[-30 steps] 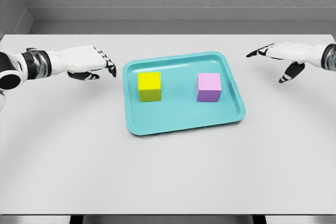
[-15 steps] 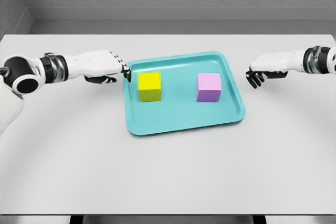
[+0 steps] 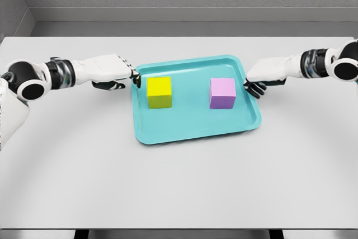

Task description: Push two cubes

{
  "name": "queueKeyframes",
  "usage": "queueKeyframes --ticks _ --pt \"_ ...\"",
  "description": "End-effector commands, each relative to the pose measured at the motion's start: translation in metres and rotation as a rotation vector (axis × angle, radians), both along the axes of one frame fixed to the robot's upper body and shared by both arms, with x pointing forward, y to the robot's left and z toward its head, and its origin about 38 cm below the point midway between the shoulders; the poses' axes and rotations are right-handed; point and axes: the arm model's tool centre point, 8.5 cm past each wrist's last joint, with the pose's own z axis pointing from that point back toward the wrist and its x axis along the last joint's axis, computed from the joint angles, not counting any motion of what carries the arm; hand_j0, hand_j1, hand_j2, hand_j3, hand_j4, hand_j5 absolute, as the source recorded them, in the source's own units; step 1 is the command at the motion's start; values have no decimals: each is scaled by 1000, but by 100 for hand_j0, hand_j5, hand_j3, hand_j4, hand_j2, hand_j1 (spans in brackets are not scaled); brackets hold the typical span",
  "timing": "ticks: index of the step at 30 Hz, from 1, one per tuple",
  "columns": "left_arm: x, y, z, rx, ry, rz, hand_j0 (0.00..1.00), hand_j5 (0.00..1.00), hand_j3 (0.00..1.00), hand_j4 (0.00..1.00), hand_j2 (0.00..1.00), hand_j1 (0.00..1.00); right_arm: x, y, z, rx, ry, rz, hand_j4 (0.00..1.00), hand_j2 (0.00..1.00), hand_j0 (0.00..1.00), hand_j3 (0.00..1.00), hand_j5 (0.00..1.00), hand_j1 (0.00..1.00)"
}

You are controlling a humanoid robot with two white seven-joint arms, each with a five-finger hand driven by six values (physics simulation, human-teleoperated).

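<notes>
The yellow cube (image 3: 159,92) sits on the left side of the teal tray (image 3: 196,124), and the pink cube (image 3: 222,93) sits on the right side, the two well apart with bare tray floor between them. The tray lies near the middle of the white counter (image 3: 179,183).

The left hand (image 3: 112,72) is at the tray's left rim, fingers extended and relaxed, holding nothing, with the fingertips just beside the yellow cube but not touching it. The right hand (image 3: 262,76) is at the right rim, fingers loosely curled, holding nothing, near the pink cube but apart from it.

This looks like the approach step, with neither cube pushed yet. The next move probably calls for each hand to cross the rim, meet its cube's outer face squarely, and push inward without tipping the cube or dragging the tray.
</notes>
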Motion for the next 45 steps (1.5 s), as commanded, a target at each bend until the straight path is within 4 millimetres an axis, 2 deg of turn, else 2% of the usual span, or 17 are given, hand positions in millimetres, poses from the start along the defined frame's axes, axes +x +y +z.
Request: queueKeyframes --ticks 1,8,14,30,41,45 --pt "1 -8 -2 -19 8 -6 58 58 58 58 58 58 -3 3 -5 -8 12 11 13 13 13 13 13 13" --pt "0 -14 -3 -27 10 -16 58 58 58 58 58 58 -3 14 -8 -11 20 34 13 13 13 13 13 13" --pt "2 -11 -5 -28 16 -2 58 58 58 58 58 58 -4 19 -12 -23 27 48 13 13 13 13 13 13" --pt "3 -31 -9 -62 27 -25 58 58 58 58 58 58 -3 37 -14 -25 25 84 13 13 13 13 13 13" --pt "4 -44 -12 -80 36 -37 58 58 58 58 58 58 0 29 -18 -58 27 64 13 13 13 13 13 13" --pt "4 -45 -12 -83 38 -38 57 57 57 57 57 57 7 35 -25 -72 31 56 13 13 13 13 13 13"
